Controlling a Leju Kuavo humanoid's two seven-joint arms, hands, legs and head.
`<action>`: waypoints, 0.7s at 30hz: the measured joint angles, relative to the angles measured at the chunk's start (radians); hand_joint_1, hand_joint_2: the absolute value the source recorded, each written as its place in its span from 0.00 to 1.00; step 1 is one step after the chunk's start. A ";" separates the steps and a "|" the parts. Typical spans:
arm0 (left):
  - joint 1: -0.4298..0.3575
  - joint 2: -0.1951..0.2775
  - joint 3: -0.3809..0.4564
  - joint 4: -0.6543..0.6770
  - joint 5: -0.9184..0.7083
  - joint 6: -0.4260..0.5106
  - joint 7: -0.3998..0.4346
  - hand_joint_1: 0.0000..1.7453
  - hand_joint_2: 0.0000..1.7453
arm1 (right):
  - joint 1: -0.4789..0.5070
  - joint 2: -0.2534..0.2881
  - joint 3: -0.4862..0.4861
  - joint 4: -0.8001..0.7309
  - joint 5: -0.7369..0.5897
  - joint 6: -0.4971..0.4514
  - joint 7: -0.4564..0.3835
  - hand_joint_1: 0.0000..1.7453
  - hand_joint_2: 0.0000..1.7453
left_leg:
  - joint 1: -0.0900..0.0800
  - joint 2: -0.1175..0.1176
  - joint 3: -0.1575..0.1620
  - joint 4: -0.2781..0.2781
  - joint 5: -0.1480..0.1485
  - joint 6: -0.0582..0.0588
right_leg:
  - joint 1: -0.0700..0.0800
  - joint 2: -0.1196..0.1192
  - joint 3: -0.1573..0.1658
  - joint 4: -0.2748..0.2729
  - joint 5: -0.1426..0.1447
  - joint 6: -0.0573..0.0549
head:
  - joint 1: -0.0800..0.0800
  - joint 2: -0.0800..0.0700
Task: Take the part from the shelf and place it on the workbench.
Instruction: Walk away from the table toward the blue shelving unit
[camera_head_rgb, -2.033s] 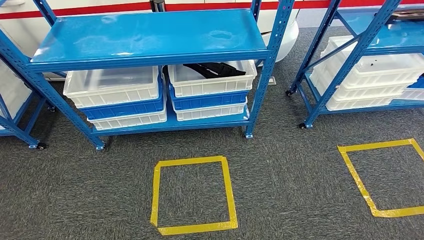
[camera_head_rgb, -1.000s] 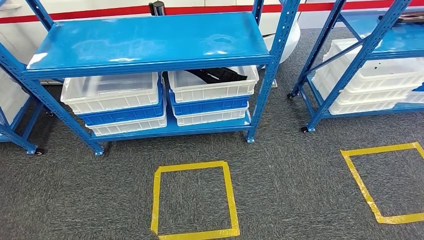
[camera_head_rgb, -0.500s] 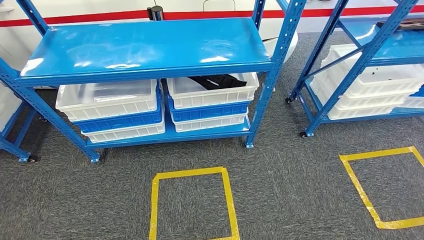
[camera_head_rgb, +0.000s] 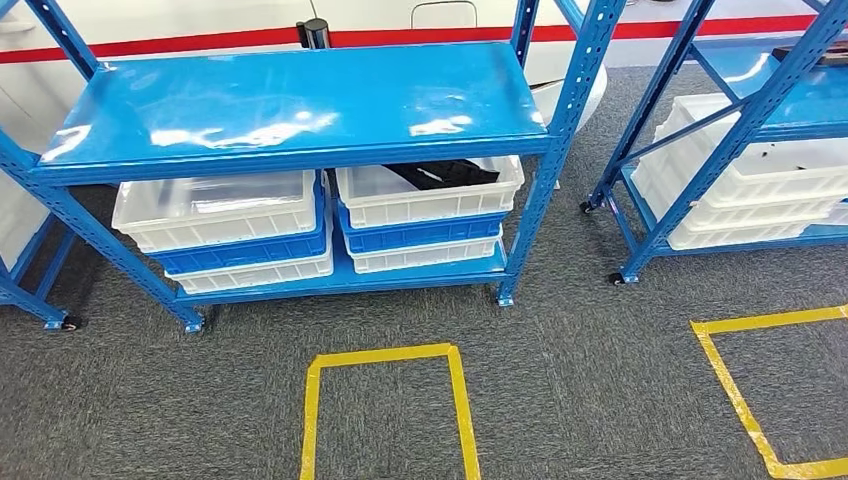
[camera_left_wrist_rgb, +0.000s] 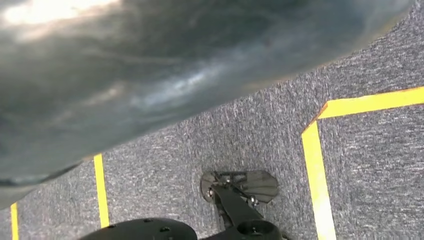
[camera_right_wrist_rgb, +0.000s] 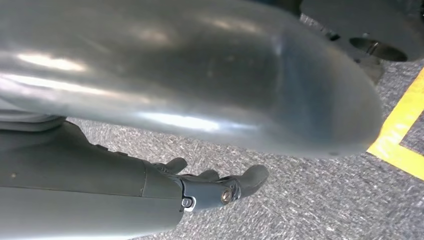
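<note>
Standing straight ahead in the head view is a blue shelf (camera_head_rgb: 290, 100) on grey carpet (camera_head_rgb: 600, 370), its lower level holding two stacks of white and blue bins. The black part (camera_head_rgb: 440, 174) lies in the top white bin (camera_head_rgb: 430, 195) of the right stack, partly hidden under the upper board. A yellow tape square (camera_head_rgb: 385, 410) marks the carpet before the shelf, and a second blue rack (camera_head_rgb: 740, 120) with white bins stands to the right. From the left wrist, carpet and yellow tape lines (camera_left_wrist_rgb: 315, 170) show; whether the left hand is open I cannot tell. From the right wrist, the right hand (camera_right_wrist_rgb: 215, 185) hangs over carpet with fingers loosely extended, holding nothing
</note>
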 joint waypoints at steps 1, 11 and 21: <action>0.000 0.000 0.000 0.000 0.000 0.000 0.000 0.00 0.00 | 0.000 0.000 0.000 0.000 0.000 0.000 0.000 0.00 0.00 | 0.002 0.002 -0.002 0.014 -0.009 -0.005 | -0.003 0.000 0.006 -0.003 -0.002 -0.009 | -0.001 0.000; 0.002 0.001 0.000 0.000 0.000 -0.001 -0.001 0.00 0.00 | 0.003 0.001 0.000 0.000 -0.003 0.003 0.000 0.00 0.00 | 0.002 0.008 -0.092 0.075 0.055 -0.006 | 0.001 0.008 0.081 -0.006 -0.059 -0.025 | -0.007 0.000; -0.001 -0.001 0.000 0.000 0.002 0.000 -0.009 0.00 0.00 | -0.003 -0.001 0.000 0.000 0.007 0.003 0.000 0.00 0.00 | -0.014 0.002 -0.065 0.018 0.057 0.021 | 0.005 0.006 0.106 -0.026 -0.067 -0.001 | 0.003 0.000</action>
